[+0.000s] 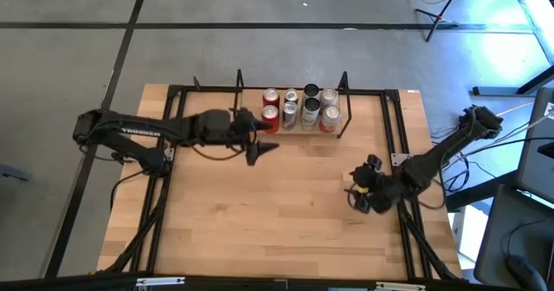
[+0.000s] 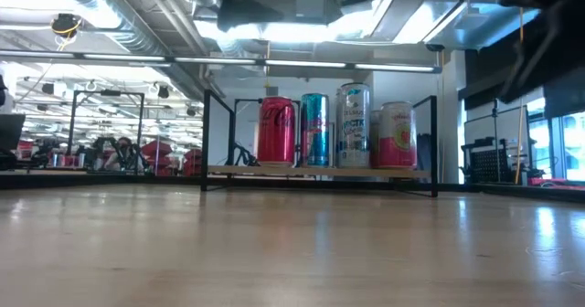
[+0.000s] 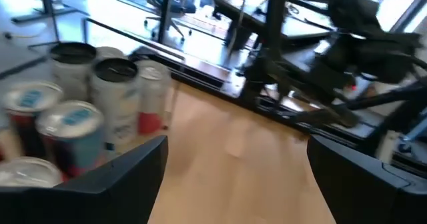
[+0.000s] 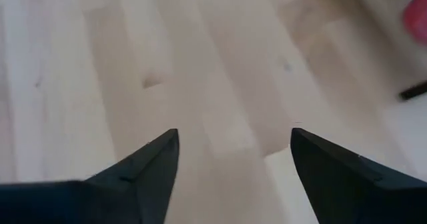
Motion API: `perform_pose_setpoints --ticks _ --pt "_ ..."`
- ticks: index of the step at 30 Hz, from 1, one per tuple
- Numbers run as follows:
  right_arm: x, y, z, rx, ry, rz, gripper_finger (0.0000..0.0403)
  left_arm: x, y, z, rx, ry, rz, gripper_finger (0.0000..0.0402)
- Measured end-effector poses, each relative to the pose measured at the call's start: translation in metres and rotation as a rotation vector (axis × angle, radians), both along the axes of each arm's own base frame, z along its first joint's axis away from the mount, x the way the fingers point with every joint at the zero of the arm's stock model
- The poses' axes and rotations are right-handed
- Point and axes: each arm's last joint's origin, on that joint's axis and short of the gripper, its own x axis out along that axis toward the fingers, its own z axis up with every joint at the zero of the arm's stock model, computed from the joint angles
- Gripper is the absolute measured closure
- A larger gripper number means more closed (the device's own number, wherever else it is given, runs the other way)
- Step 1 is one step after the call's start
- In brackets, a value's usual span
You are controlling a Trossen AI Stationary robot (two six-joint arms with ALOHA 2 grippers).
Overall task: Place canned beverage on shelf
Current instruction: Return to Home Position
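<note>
Several beverage cans [image 1: 299, 109] stand upright on their bases on the shelf [image 2: 320, 172], a low wooden plank with black wire ends at the table's far middle. In the low view a red can [image 2: 276, 132], a blue one [image 2: 314, 130], a tall white one [image 2: 353, 126] and a pink one [image 2: 397, 135] line its front. My left gripper [image 1: 262, 149] hovers open just in front of the shelf's left end, with the cans [image 3: 73, 131] beside its finger and nothing between its fingers. My right gripper [image 1: 355, 196] stands open over bare wood near the table's right edge, also holding nothing [image 4: 233, 134].
Black rails [image 1: 394, 135] frame the wooden tabletop on both sides and along the far edge. Bare wood [image 1: 277, 213] stretches from the shelf to the near edge. The shelf's upright wire end [image 1: 344, 109] stands at the right of the cans.
</note>
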Motion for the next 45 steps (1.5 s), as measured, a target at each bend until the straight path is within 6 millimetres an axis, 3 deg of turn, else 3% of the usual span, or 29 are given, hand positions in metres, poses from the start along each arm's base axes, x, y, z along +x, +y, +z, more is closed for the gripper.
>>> perform_pose_setpoints --ticks 7,15,20,25,37,45 --pt "0.019 -0.037 0.018 -0.032 -0.054 0.118 0.0214 0.0 -0.033 0.0 -0.017 -0.007 -0.02 0.0056" --pt "0.047 -0.073 0.033 0.101 -0.222 0.289 0.0322 -0.001 -0.051 0.0 -0.044 -0.014 -0.02 0.0056" --pt "0.055 -0.084 0.047 0.192 -0.382 0.351 0.038 -0.003 -0.06 -0.001 -0.122 -0.026 0.017 0.0066" --pt "0.052 -0.082 0.059 0.226 -0.479 0.416 0.0394 -0.003 -0.061 -0.002 -0.153 -0.024 0.026 0.0132" --pt "0.025 -0.086 0.065 0.182 -0.554 0.375 0.0399 -0.002 -0.062 0.001 -0.116 -0.034 -0.057 0.0387" --pt "-0.013 -0.09 0.032 0.234 -0.738 0.275 0.0402 -0.007 -0.062 0.005 -0.067 -0.033 -0.098 0.04"
